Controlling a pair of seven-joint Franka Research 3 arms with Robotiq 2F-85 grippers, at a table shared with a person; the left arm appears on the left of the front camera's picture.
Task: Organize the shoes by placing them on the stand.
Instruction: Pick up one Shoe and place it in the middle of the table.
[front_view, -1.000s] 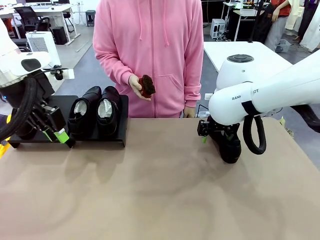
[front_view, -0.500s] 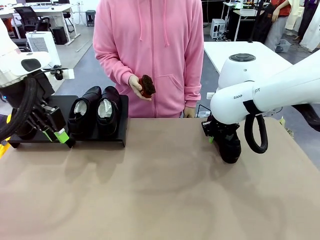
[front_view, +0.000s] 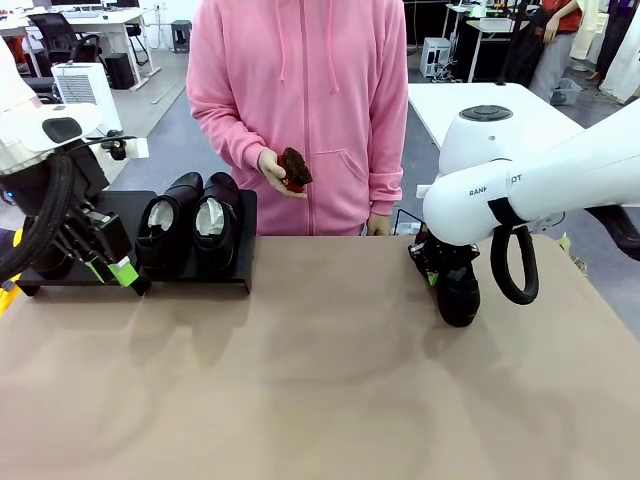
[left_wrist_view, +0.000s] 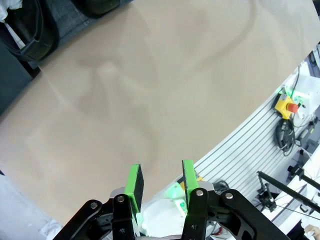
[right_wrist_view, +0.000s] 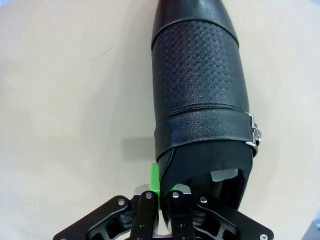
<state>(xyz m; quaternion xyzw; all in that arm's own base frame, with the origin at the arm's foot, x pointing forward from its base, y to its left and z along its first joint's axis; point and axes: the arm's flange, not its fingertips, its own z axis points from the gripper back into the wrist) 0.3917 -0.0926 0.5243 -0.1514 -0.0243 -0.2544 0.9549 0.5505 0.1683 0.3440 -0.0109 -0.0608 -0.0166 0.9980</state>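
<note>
Right hand clamped on rim of shoe lying on table | left hand part-open, holding nothing, beside stand | 3 shoes on stand

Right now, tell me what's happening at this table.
The right gripper has just closed on the rim of a black shoe lying on the table's right side. Three more shoes sit on the black stand at the far left, next to the left gripper, which holds nothing, jaws partly open. A person in a pink hoodie stands across the table with a small brown brush in one hand.
</note>
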